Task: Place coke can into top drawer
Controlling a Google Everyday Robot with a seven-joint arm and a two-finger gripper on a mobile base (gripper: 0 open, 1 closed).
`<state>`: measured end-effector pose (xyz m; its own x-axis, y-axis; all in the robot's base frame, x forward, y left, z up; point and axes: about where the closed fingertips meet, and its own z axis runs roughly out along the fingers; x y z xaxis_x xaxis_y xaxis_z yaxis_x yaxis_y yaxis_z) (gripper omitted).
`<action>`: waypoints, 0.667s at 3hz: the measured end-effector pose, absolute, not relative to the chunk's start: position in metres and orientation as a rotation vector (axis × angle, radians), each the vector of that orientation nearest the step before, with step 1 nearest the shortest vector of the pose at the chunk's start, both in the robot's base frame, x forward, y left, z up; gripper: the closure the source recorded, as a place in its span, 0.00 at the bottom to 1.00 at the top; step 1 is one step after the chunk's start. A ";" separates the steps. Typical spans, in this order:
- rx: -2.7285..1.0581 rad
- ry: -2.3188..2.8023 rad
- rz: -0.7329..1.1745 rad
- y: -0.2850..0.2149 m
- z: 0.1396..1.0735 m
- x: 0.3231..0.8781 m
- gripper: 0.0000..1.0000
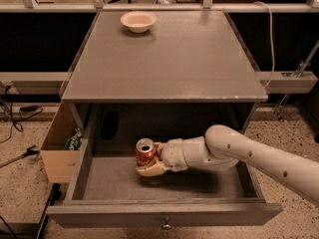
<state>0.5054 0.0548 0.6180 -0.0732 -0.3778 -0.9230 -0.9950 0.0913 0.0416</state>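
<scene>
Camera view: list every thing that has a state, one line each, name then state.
top drawer: pulled open.
coke can: roughly upright, gripped inside the drawer.
pincer: inside the drawer, shut on the coke can.
bowl: upright on the cabinet top.
cardboard box: open-topped, beside the drawer.
</scene>
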 end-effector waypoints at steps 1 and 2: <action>-1.396 1.556 0.986 0.058 0.615 0.504 1.00; -1.390 1.535 0.971 0.056 0.614 0.502 1.00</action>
<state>0.5019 0.0563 0.6138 -0.0446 -0.3550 -0.9338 -0.9959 0.0896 0.0135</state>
